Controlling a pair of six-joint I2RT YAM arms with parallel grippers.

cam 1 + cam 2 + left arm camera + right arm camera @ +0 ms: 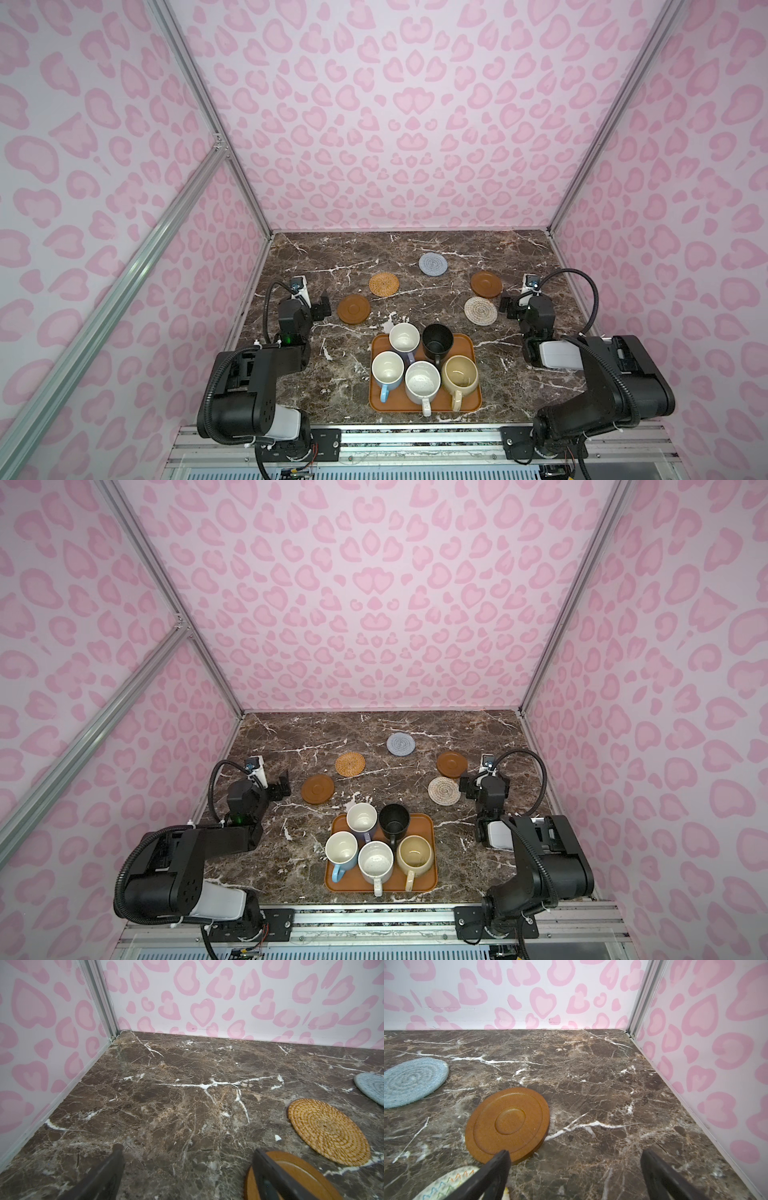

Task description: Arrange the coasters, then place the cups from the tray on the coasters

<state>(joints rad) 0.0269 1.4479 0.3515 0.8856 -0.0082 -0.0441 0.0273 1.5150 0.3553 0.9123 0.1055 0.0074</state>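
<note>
I am holding both sets of jaws wide, gripping nothing. My left gripper (325,306) is hovering beside a brown wooden coaster (353,308), and my right gripper (505,306) beside the cream woven coaster (481,310). Five mugs (422,380) are sitting on the tray (466,345). Judging: the discs are lying flat, so I am planning to catch an edge low.

Outside of lavender mug (404,338) mostly hidden by light blue mug (387,370), grey-blue coaster (372,1088) cut off at edge
</note>
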